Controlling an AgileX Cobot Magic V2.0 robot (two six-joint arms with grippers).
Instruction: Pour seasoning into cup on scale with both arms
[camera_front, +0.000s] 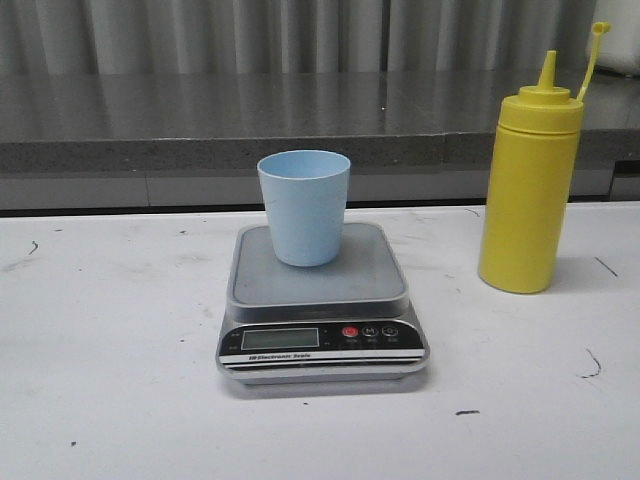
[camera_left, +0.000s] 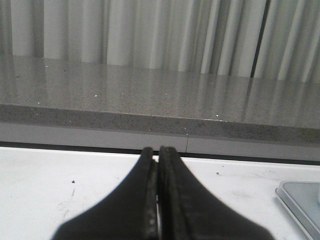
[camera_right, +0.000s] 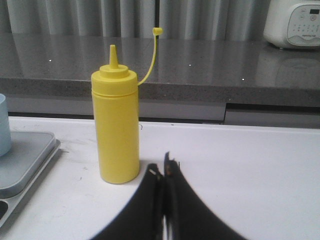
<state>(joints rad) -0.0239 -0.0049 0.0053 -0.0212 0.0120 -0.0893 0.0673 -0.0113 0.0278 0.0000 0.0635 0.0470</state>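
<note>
Two grippers: left gripper (camera_left: 158, 200) pressed together on nothing, held high above the table, out of the front view on the left; right gripper (camera_right: 164, 200) likewise pressed together and empty, held high above the table, out of the front view, with the bottle ahead and to the left.
Cup: pale blue cup (camera_front: 304, 207) upright, mouth up, standing on the back half of the scale (camera_front: 320, 300) platform, roughly centred across it.
Scale: near the middle of the table, display facing the front edge; no reading legible.
Seasoning: yellow squeeze bottle (camera_front: 530, 190) upright toward the right side of the table, well apart from the scale; cap off the nozzle, hanging on its tether.
Cup contents: inside not visible, so impossible to tell whether seasoning is in it already.
Stage: fits either bottle waiting to be lifted, or bottle set back down after a pour.
If a pour is due: spread the right fingers wide, take the bottle at mid-body, keep it upright until over the cup.
Left side: steady the cup by its wall, without pressing down on the platform.
Risk: squeezing hard may squirt through the open nozzle; tilting over the platform may spill beside the cup.
</note>
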